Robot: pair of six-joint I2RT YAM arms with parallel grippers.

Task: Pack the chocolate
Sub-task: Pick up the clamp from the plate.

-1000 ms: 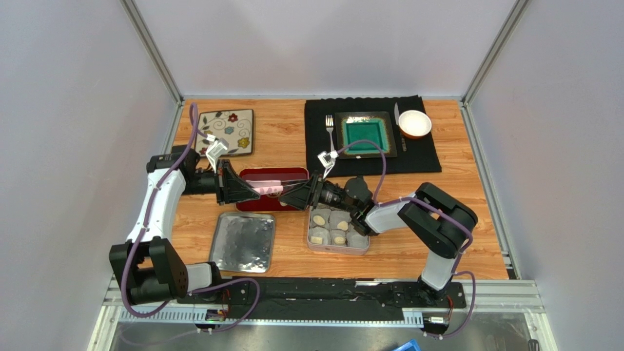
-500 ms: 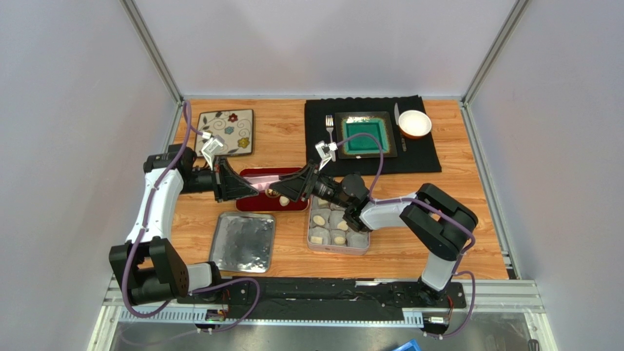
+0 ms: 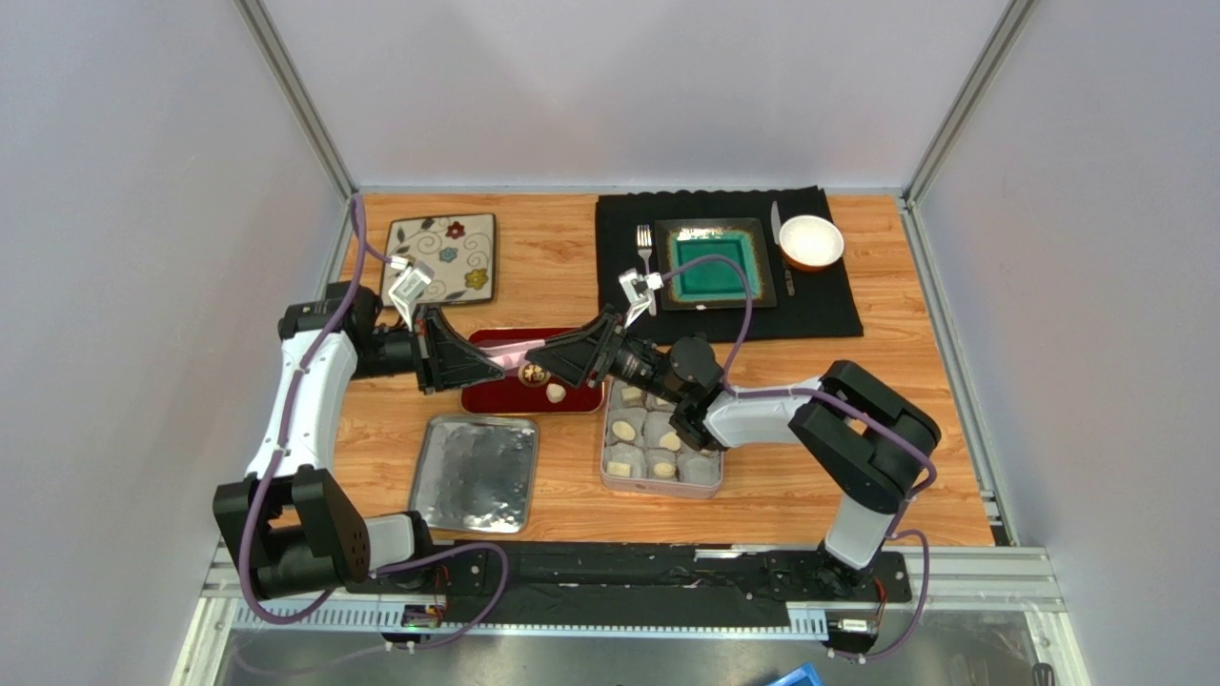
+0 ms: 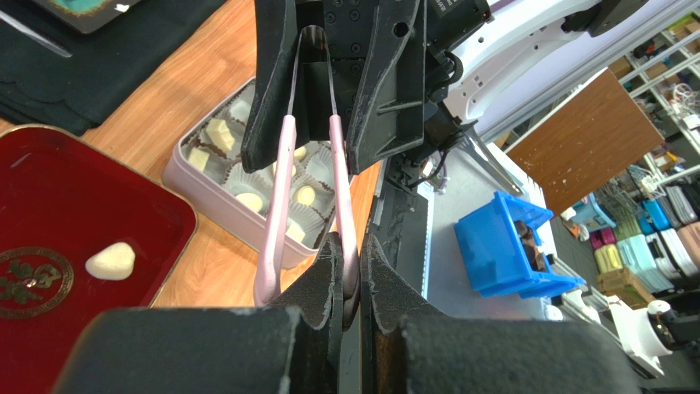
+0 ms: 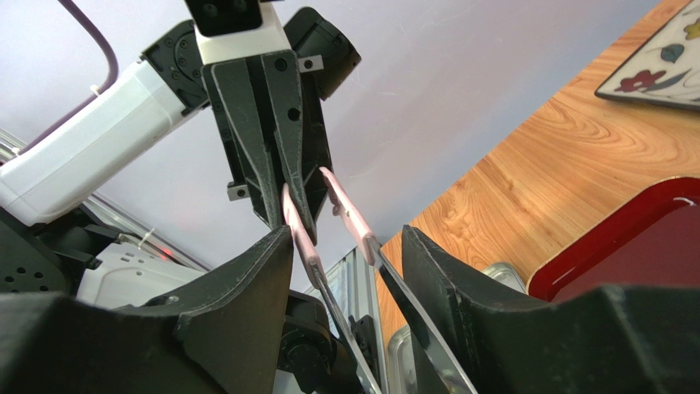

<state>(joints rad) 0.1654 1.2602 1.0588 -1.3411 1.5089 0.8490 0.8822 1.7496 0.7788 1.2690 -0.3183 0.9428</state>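
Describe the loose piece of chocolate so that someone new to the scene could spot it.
Find the red tray in the middle of the wooden table. On its floor, beside a round gold emblem, lies one cream lump of chocolate. Unlike the pieces in the tin, it lies bare and alone.

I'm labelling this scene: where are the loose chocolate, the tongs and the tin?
Chocolate (image 4: 110, 261), left wrist view, its middle.
Tongs (image 4: 275, 205), left wrist view, one pink arm.
Tin (image 4: 209, 201), left wrist view, outer wall.

Wood table (image 3: 888, 429): floral plate (image 3: 443, 257) back left, black mat (image 3: 831, 300) back right, red tray (image 3: 494, 398) centre, silver tray (image 3: 474, 473) front left, tin (image 3: 659, 489) of paper cups beside it.
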